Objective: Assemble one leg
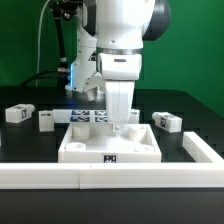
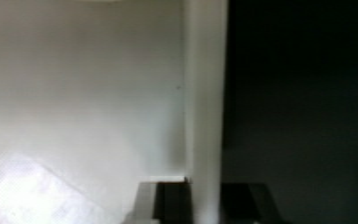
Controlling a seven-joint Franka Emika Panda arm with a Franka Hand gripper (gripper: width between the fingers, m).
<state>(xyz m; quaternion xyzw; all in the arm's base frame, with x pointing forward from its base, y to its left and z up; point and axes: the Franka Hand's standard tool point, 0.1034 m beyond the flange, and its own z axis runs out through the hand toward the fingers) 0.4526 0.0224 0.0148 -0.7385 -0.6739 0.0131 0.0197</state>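
My gripper (image 1: pixel 119 92) points straight down over the large white square panel (image 1: pixel 85 147) and is shut on its far rim. In the wrist view the rim (image 2: pixel 206 100) is a blurred white vertical bar between the two dark fingers (image 2: pixel 167 200), with my gripper (image 2: pixel 206 202) closed around it and the panel (image 2: pixel 78 110) filling one side. Three tagged legs lie on the table: two (image 1: pixel 18 113) (image 1: pixel 46 121) at the exterior view's left, one (image 1: pixel 167 121) at its right.
The marker board (image 1: pixel 90 116) lies behind the panel, partly hidden by the arm. A long white rail (image 1: pixel 60 176) runs along the table's front, and a second one (image 1: pixel 205 147) angles back at the exterior view's right. The tabletop is black.
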